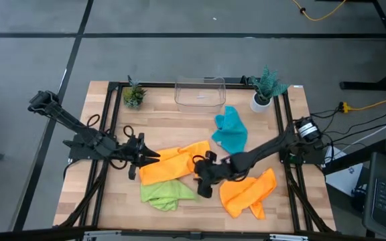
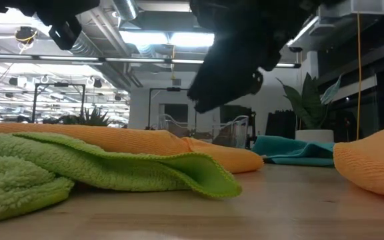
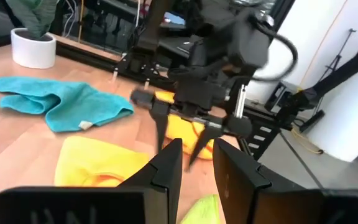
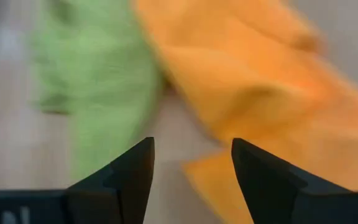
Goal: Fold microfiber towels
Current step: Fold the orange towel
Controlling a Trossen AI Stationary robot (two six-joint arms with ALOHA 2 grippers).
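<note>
Right gripper (image 4: 191, 180) jaws parted and empty, above lime green towel (image 4: 98, 81) beside orange towel (image 4: 260, 81)

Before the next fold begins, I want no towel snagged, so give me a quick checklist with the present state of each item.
1. Right end effector open with nothing between its fingers: ok, the right wrist view shows an empty gap above the table.
2. Left end effector above the long orange microfiber towel: ok, it does not pinch the cloth.
3. Crumpled lime green microfiber towel apart from that orange towel: not ok, the orange one overlaps it.
4. Teal-blue microfiber towel apart from both arms: ok.
5. Second bunched orange microfiber towel lying flat: not ok, it is bunched.
</note>
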